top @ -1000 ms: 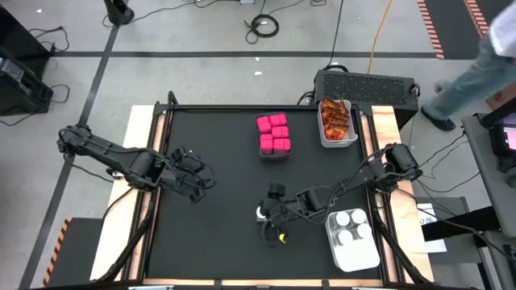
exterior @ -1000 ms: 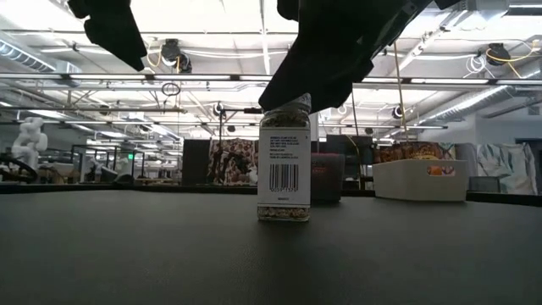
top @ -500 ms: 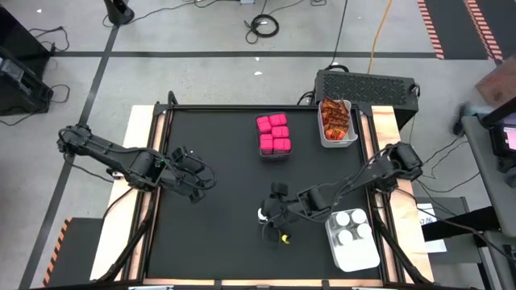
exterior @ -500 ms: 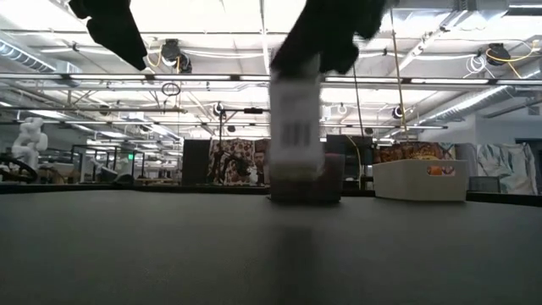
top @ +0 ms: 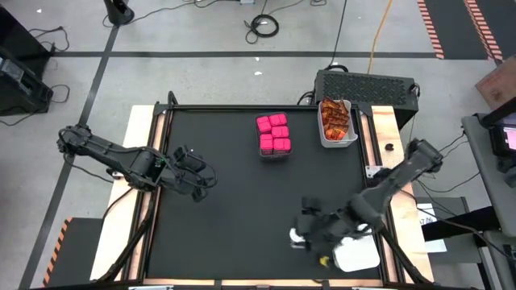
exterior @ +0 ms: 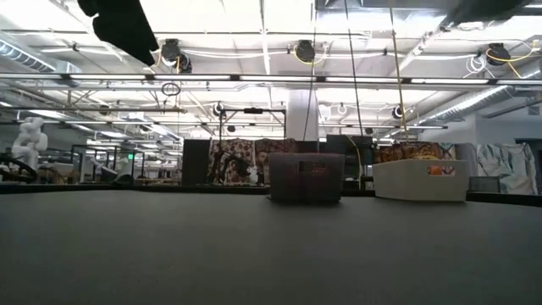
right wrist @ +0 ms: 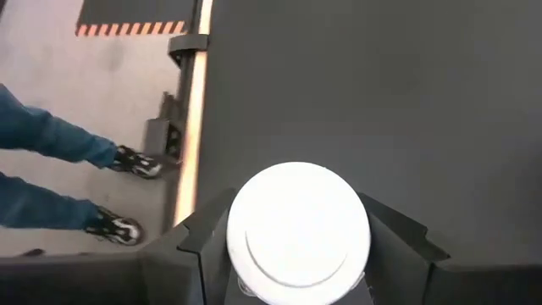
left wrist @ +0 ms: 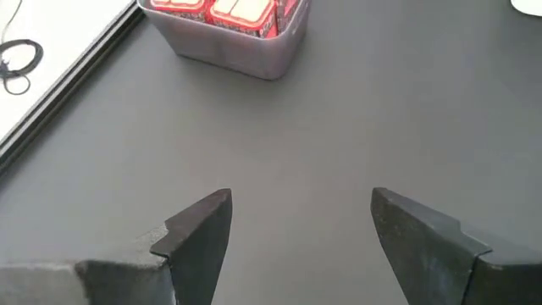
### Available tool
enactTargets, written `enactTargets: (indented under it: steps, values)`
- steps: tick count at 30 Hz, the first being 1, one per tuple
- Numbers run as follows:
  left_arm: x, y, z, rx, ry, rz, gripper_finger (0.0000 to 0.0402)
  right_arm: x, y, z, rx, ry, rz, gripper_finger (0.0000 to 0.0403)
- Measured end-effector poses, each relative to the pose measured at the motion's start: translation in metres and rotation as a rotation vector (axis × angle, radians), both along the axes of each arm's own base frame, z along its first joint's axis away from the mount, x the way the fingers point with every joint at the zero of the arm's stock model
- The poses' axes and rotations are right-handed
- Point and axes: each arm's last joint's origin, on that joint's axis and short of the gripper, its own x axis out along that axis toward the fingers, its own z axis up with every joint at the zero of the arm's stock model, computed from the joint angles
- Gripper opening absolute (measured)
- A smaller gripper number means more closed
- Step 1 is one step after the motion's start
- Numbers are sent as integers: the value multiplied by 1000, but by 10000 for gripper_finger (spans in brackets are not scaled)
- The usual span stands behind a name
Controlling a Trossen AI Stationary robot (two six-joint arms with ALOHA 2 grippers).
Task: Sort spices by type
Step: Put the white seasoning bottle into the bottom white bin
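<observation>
Right gripper (top: 300, 238) is gripping a white-lidded jar (right wrist: 297, 230), hovering just beside the white bin (top: 359, 258). Left gripper (left wrist: 301, 224) is waiting well apart, jaws wide.

Overhead camera straight down on the whole black table (top: 226, 201), low camera at tabletop level facing the room, left wrist camera close over bare tabletop, right wrist camera tight on a white jar lid (right wrist: 298, 222), pink-pack bin (top: 273, 135) shared by overhead, low and left wrist views
</observation>
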Motion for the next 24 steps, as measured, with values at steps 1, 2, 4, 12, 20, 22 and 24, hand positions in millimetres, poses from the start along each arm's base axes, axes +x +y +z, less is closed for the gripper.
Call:
enactTargets:
  steps: [1,2,4,12,20,22,24]
  values:
    - [1,1,0,-1,-5,3,286,-10,3,5,17,9,-6,194]
    - [1,1,1,-3,-10,6,286,-21,6,9,32,25,-5,194]
    - [3,2,1,-10,-27,15,286,-41,14,12,47,71,-13,195]
    - [8,5,4,-28,-82,37,286,-107,54,5,-26,123,8,197]
    - [14,4,9,-33,-155,30,286,-156,72,-19,-114,101,5,198]
    - [14,3,10,-40,-173,44,286,-164,73,-29,-143,96,8,198]
    - [14,4,10,-51,-180,65,286,-169,72,-38,-169,107,11,198]
